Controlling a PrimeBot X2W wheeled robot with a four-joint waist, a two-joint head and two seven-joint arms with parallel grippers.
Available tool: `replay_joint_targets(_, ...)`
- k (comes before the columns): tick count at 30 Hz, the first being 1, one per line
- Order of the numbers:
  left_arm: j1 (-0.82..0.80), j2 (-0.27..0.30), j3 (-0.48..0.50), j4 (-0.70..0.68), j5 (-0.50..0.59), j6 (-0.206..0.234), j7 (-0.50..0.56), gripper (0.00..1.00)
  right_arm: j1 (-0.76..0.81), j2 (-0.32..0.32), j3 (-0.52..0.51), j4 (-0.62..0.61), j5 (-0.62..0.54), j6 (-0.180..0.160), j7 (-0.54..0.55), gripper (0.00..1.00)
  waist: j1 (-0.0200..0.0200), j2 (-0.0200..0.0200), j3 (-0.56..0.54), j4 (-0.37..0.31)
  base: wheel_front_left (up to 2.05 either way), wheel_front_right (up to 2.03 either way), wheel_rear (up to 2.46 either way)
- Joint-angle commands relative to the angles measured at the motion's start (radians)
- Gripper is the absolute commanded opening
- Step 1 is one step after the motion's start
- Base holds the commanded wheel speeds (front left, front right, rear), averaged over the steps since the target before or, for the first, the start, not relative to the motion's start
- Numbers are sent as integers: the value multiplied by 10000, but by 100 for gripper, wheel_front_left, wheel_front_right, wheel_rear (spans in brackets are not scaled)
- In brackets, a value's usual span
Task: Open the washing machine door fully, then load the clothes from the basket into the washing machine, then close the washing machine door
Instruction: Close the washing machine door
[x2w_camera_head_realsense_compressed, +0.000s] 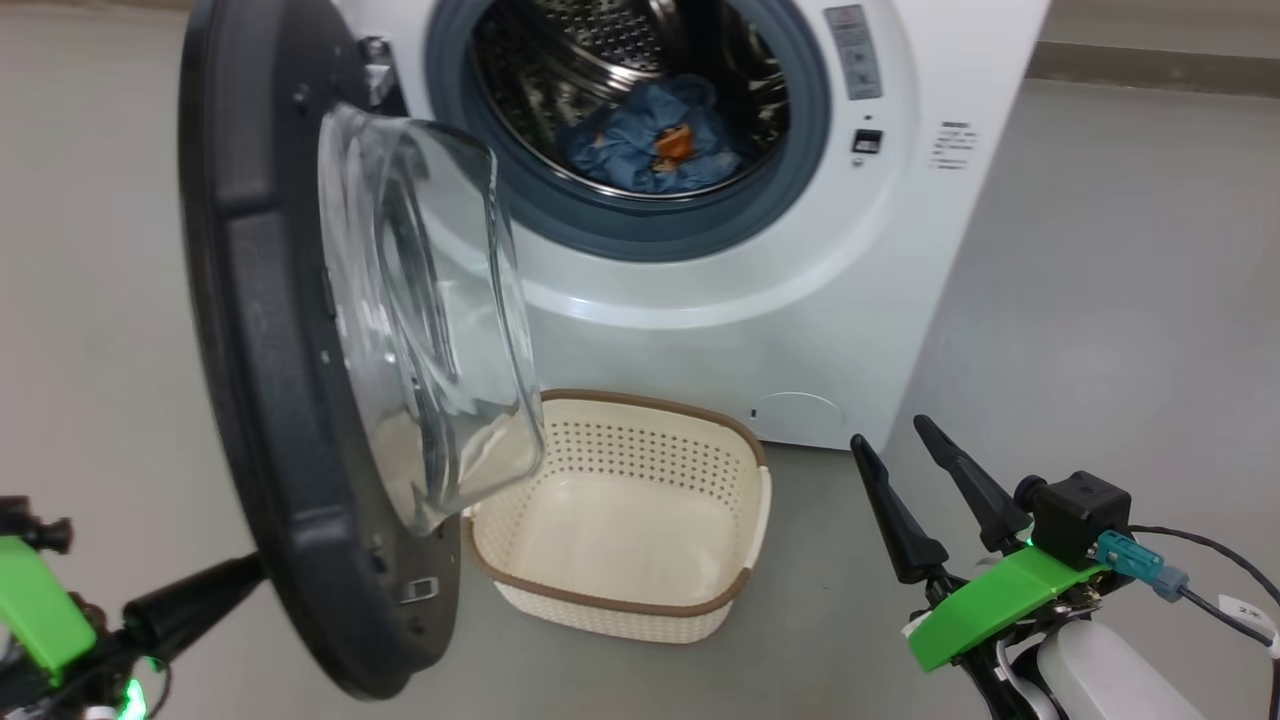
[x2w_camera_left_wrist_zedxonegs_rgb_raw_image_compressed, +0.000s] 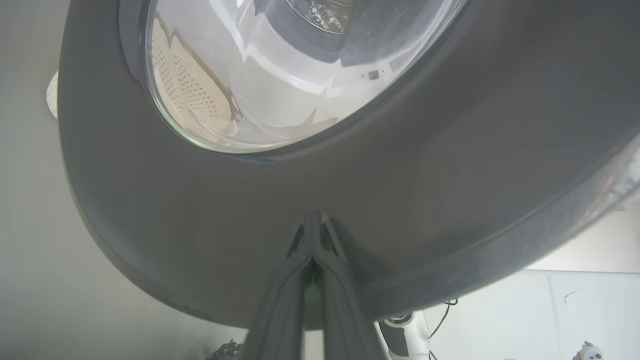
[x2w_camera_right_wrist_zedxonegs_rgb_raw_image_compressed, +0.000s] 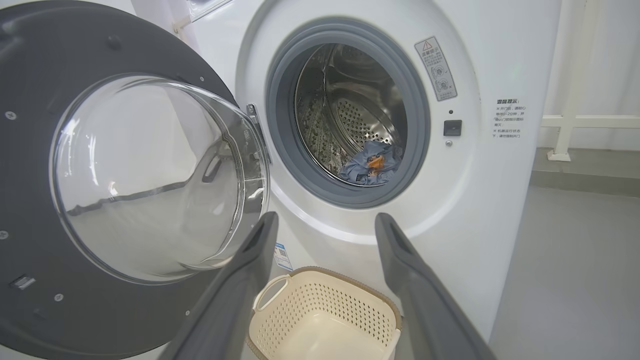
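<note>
Standing swung out from the washing machine (x2w_camera_head_realsense_compressed: 720, 330), the washing machine door (x2w_camera_head_realsense_compressed: 260, 400) turned its inner side toward the head camera, hinged at the left of the opening – its bulging clear glass window (x2w_camera_head_realsense_compressed: 430, 320) overlapped the left corner of the basket (x2w_camera_head_realsense_compressed: 640, 450) in that view. The basket sat upright on the grey floor (x2w_camera_head_realsense_compressed: 1100, 300) just in front of the machine's base, its pale smooth bottom showing. The clothes (x2w_camera_head_realsense_compressed: 640, 150) lay low in the steel drum (x2w_camera_head_realsense_compressed: 600, 50) as a crumpled blue heap with an orange patch, just behind the grey-blue rubber seal (x2w_camera_head_realsense_compressed: 640, 225).

The left gripper (x2w_camera_left_wrist_zedxonegs_rgb_raw_image_compressed: 312, 225) was clenched, its two dark fingers (x2w_camera_left_wrist_zedxonegs_rgb_raw_image_compressed: 282, 300) brought together with nothing between them; in the left wrist view their joined tips lay at the door's dark outer face, below the glass, though whether they truly touched it I could not tell. In the head view one finger ran in from the lower left and passed behind the door's lower edge.

The right gripper (x2w_camera_head_realsense_compressed: 888, 432) was released, fingers spread wide and holding nothing – it hung at the lower right of the head view, over the floor, well apart from basket and door. In its wrist view a small blue label sticker (x2w_camera_right_wrist_zedxonegs_rgb_raw_image_compressed: 281, 255) showed on the machine's front, just above the basket's handle.
</note>
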Motion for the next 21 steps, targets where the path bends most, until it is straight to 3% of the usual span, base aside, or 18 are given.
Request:
replay_joint_targets(1, -105, 109, 203, -568, -138, 80, 111, 0, 14, 39, 62, -259, 59, 46, -78, 100, 0, 0, 27, -340, 0, 0, 0)
replay_joint_targets(11, 235, -791, 83, -1743, -208, 292, -326, 0, -17, 227, -107, -352, 9, 46, -78, 100, 0, 0, 214, -1824, 0, 0, 0)
replay_joint_targets(21, -157, -1068, 111, -1995, 22, 141, -990, 0, -82, 376, -296, -468, -69, 46, -78, 100, 0, 0, 589, -3550, 0, 0, 0)
